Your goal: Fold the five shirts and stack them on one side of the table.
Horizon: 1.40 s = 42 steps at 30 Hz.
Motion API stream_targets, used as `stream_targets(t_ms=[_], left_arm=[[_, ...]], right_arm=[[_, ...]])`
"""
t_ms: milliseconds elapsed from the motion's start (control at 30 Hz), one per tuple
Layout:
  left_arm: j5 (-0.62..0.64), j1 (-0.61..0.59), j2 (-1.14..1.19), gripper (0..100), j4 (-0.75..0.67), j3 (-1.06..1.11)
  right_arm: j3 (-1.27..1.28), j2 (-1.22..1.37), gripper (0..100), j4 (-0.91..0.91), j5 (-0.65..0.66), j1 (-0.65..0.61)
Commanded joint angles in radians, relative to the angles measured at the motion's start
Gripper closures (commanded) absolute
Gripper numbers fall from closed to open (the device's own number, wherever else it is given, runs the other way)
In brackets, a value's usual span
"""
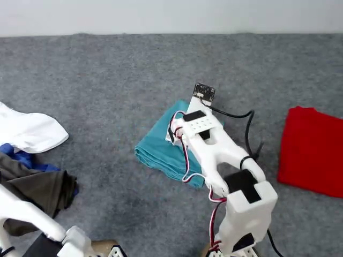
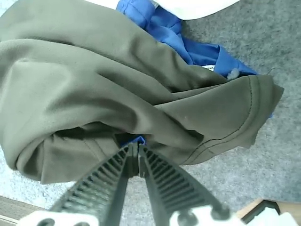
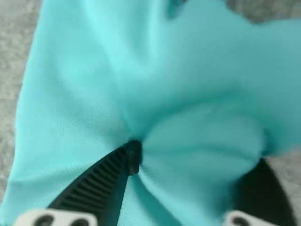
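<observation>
Jaws of the right gripper [image 3: 195, 162] stand wide apart, pressed into the teal shirt [image 1: 158, 151], whose cloth bulges between them. The left gripper [image 2: 137, 150], well left of the teal shirt, is closed at the olive shirt's [image 2: 94, 80] fold. Such cloth is likely light and limp, best pinched at a hem.

Nothing legible, whether word, number or sign, shows in any view. The blue shirt [image 2: 197, 52] carries a small white label [image 2: 210, 68] beside the olive cloth, but its print is too small to read. The circuit board [image 1: 204, 92] on the right arm [image 1: 225, 155], over the teal shirt [image 1: 155, 150], bears pale marks, all unreadable.
</observation>
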Motion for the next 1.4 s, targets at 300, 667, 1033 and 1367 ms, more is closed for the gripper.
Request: stream_targets(t_ms=[300,667,1033,1367], left_arm=[[-0.008,-0.003,-0.011,98,0.009,-0.005],[-0.008,-0.002,-0.011,98,0.009,-0.005],[-0.008,0.003,-0.011,98,0.009,-0.005],[-0.008,0.003,-0.009,98,0.008,-0.005]], right_arm=[[-0.196,0.051,99.0,0.24,0.157,0.13],[-0.285,-0.255,99.0,0.598,0.611,0.263],[-0.288,-0.463,99.0,0.687,1.011,0.611],[-0.284,-0.486,99.0,0.47,1.122,0.851]])
